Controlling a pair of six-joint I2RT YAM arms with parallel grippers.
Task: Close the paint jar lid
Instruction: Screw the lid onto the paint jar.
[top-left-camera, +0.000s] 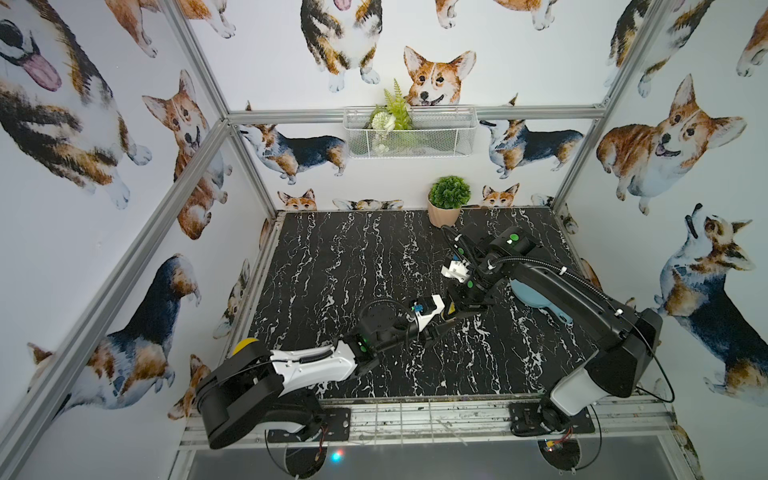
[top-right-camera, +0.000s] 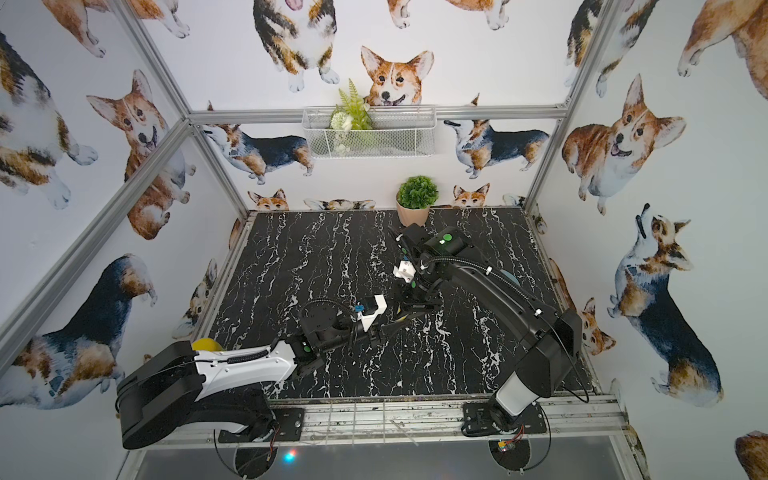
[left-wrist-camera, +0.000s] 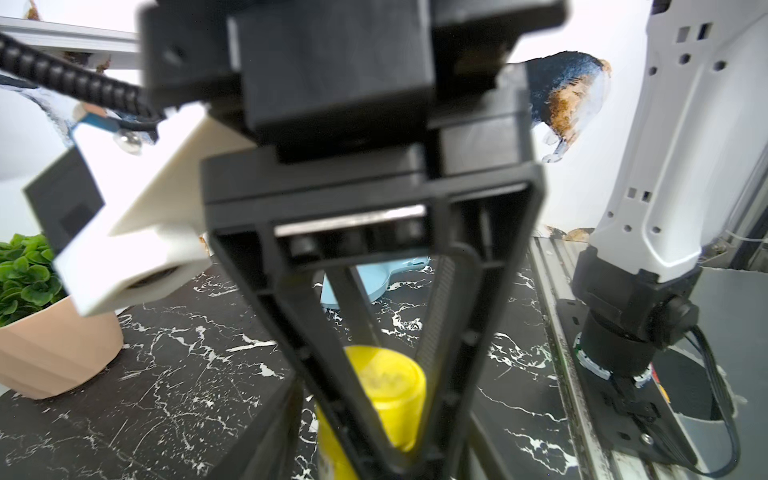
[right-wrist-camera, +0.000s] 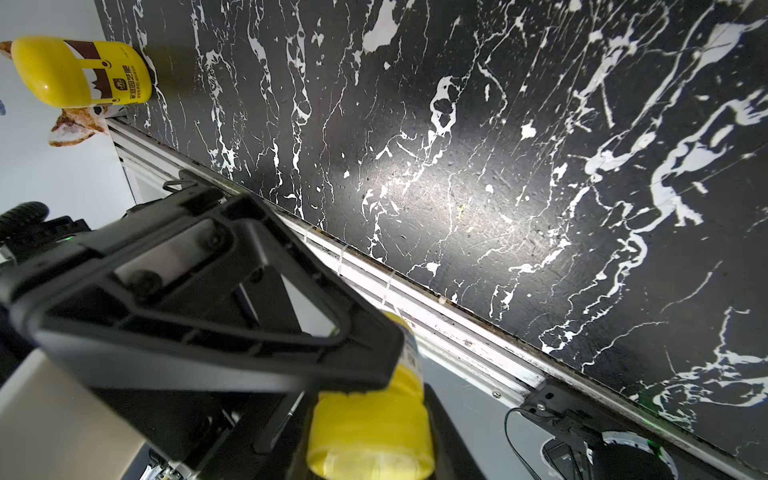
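The left gripper (right-wrist-camera: 388, 368) reaches in sideways at the labelled body of the jar (right-wrist-camera: 370, 432); whether its jaws grip it cannot be told. The jar stands roughly upright between both grippers, round end up. The right gripper (left-wrist-camera: 388, 453) is nearer and pinches it from above. The lid seems seated, though its seam is unclear. Jar contents are hidden. Behind, the basket (top-left-camera: 449, 137) and pot (top-left-camera: 444, 216) hold greenery.

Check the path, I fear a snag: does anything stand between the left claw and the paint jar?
A finger of the right claw does. The right claw grips the paint jar, and the left claw is right beside it. The plant pot and the big bottle stand well off at the table's edges.
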